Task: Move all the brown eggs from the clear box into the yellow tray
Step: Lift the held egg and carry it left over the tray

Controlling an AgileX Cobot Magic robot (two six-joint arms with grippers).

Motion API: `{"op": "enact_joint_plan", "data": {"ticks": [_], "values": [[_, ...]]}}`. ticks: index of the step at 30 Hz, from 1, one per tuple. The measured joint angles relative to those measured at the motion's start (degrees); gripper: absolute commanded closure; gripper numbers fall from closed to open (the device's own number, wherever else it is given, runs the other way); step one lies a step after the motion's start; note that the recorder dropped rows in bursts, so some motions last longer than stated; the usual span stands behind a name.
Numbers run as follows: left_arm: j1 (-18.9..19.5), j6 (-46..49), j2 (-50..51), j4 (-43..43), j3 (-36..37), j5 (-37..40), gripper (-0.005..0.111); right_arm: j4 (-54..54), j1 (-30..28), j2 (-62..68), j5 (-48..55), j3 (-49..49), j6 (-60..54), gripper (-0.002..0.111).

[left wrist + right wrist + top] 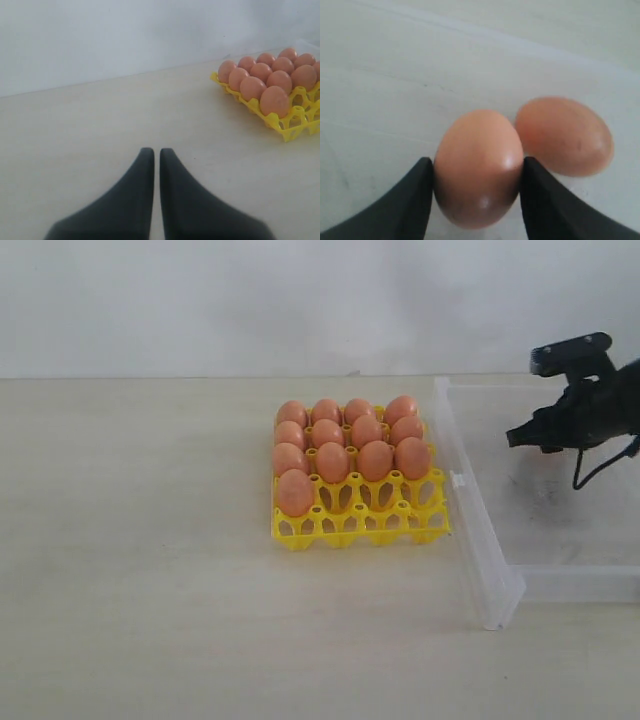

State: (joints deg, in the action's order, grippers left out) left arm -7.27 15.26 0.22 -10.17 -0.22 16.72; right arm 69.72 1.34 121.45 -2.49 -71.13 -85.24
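Now the black right gripper (517, 437) reaches into the shallow clear plastic box (480, 540), its fingers part-spread and clamping one matte orange-brown oval egg (477, 170). Another egg (563, 136) lies alongside. The left gripper (156, 155) hovers closed. Thirteen eggs (345, 445) sit in the yellow openwork tray (360, 525) on a pale table (150, 560) before a white wall (250, 300).

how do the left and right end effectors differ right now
The left end effector is shut with nothing between its fingers, while the right end effector is closed on a brown egg that keeps its fingers apart. The left one is over bare table, off to the side of the yellow tray. The right one is at the clear box, with a second brown egg close beside it. Both have dark, tapered fingers.
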Motion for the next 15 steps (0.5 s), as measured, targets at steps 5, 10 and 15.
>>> {"op": "enact_joint_plan", "data": {"ticks": [5,10,15], "values": [[0.0,0.0,0.0,0.0,0.0,0.0,0.103,-4.66,7.41,-0.8,-11.8,0.26,-9.75,0.108],[0.0,0.0,0.0,0.0,0.0,0.0,0.103,-16.24,12.65,-1.18,-31.38,1.75,16.58,0.108],[0.0,0.0,0.0,0.0,0.0,0.0,0.103,-52.87,12.65,-1.57,-47.53,11.43,72.73,0.108]]}}
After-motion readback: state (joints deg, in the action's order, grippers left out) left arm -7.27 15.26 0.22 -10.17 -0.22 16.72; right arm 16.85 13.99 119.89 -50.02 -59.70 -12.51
